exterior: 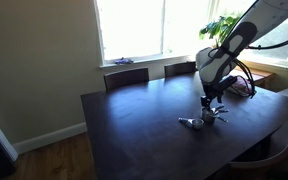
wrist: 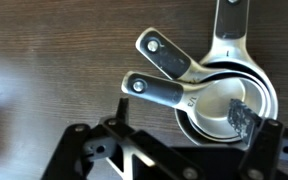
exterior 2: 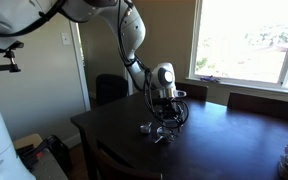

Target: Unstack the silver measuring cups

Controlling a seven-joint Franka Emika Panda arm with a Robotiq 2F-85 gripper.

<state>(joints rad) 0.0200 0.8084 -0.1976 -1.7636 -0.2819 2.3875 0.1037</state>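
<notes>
Grasp step in hand. The gripper (wrist: 181, 112) stood fully open, one fingertip (wrist: 239, 115) inside the top bowl of the silver measuring cups (wrist: 219, 92) (nested, handles fanned), which lay toward the table (exterior: 124, 120) edge opposite the window. The next move probably required closing on one rim, then lifting.

The arm (exterior 2: 132, 40) reached in from high up, its white links bending at the elbow and dropping to a bulky wrist (exterior: 216, 68) that pointed almost straight down. In both exterior views the gripper (exterior: 213, 104) hung low beneath that wrist, fingers aimed downward. In the wrist view its black frame came in from the bottom edge, the jaws stood well apart, one finger pad (wrist: 239, 116) showed plainly at the right, and the opposite finger was only a thin dark shape at the left
</notes>
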